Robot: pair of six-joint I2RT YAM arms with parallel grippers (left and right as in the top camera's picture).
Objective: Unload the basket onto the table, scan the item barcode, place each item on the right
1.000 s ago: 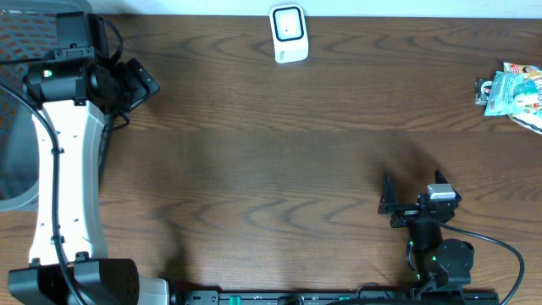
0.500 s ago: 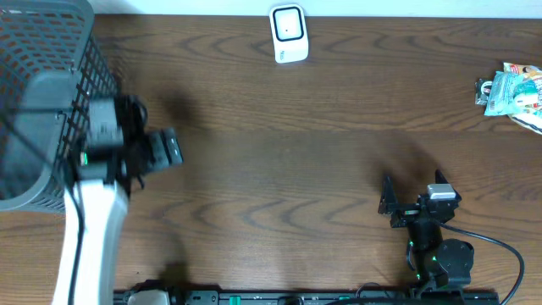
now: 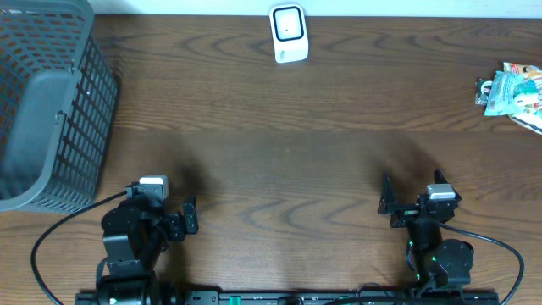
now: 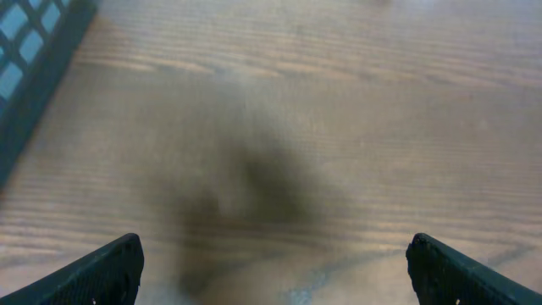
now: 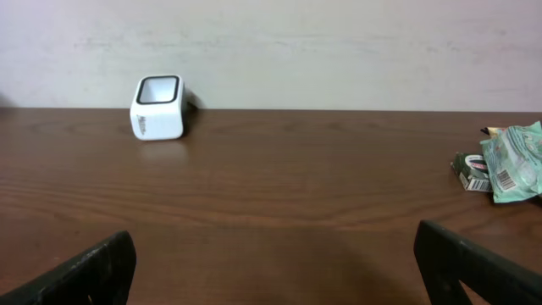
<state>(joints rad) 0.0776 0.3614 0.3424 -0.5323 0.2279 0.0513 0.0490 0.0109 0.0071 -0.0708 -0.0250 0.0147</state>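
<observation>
A dark brown wood-grain table [image 3: 288,144] runs back to a pale wall [image 5: 339,51], as the right wrist view shows. A grey mesh basket [image 3: 51,110] stands in the far left corner.

Both arms sit folded low at the near edge. The left arm [image 3: 127,241] is bunched up at the near left. Its wrist camera looks down at bare wood, with a corner of the basket at the upper left of a blurred picture. The left gripper [image 4: 273,258] has its fingers spread wide with nothing between them. The right arm [image 3: 440,254] is folded at the near right and aimed level across the table towards the wall. The right gripper [image 5: 273,246] is also spread wide and empty.

The white barcode scanner [image 3: 289,33] stands at the far edge near the middle, well apart from both grippers. From the right wrist it lies ahead and to the left. The green-and-white packet [image 3: 515,91] lies at the far right edge, ahead and to the right of the right gripper, also well apart from it. A printed barcode shows on it in the wrist view. A small dark box [image 5: 470,169] lies against its left side.
</observation>
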